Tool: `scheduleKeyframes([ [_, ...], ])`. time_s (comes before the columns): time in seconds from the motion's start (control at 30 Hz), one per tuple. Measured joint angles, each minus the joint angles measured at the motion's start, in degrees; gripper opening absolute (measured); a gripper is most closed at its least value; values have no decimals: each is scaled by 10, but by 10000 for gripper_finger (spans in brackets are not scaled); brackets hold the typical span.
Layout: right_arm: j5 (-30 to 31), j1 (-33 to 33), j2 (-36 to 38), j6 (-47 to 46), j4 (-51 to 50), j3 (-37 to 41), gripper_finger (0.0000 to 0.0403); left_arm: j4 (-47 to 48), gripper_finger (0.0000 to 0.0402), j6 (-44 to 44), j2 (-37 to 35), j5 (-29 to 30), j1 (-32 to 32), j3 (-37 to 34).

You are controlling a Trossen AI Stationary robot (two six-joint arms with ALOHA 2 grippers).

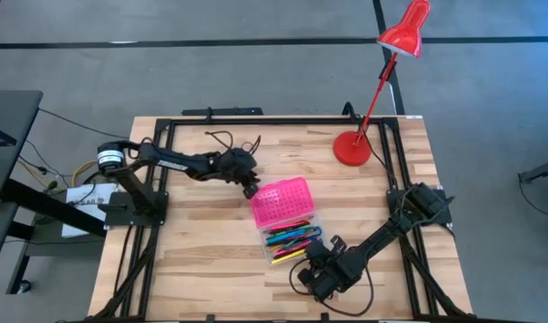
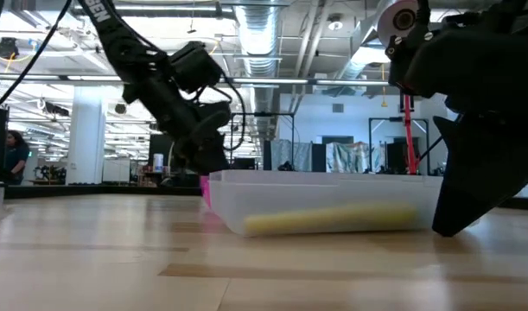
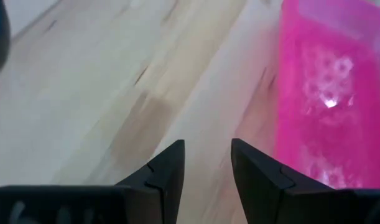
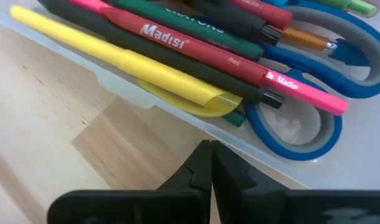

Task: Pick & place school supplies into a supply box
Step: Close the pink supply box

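Note:
The supply box lies open at the table's middle, its pink lid (image 1: 281,201) folded back flat toward the far side. The clear base (image 1: 291,240) holds the school supplies: a yellow marker (image 4: 115,56), a pink one (image 4: 239,62), darker pens and blue-handled scissors (image 4: 314,124). My left gripper (image 1: 252,190) hovers open over bare wood beside the lid's left edge (image 3: 289,93), slanting down. My right gripper (image 1: 325,252) is shut, its tips (image 4: 211,155) at the base's near right corner. My right gripper slants steeply down, its shut fingertips (image 4: 209,152) at the outside of the clear base's rim (image 4: 177,115), by the end where the scissors' handles lie. I cannot tell whether the tips touch the wall. The box rests flat on the table.
A red desk lamp (image 1: 372,99) stands at the far right, its round foot (image 1: 352,148) on the table. A black frame (image 1: 256,121) runs along the table's edges. Bare wood lies left and near-left of the box (image 1: 202,251).

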State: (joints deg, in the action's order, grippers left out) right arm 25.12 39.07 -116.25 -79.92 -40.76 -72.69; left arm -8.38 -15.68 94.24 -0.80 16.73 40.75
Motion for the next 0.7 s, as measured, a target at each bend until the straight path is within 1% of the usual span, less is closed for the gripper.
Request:
scheduleKeyframes([
  [0.27, -1, 22, 1, -18, 31, -1, 0, 14, 125, 19, 46, -5, 0, 45],
  [0.47, 8, 23, 3, -45, 53, 25, 0, 23, 125, 19, 71, -31, -3, 49],
  [0.7, 8, 18, 3, -37, 56, 33, 0, 49, 125, 19, 71, -29, -15, 50],
])
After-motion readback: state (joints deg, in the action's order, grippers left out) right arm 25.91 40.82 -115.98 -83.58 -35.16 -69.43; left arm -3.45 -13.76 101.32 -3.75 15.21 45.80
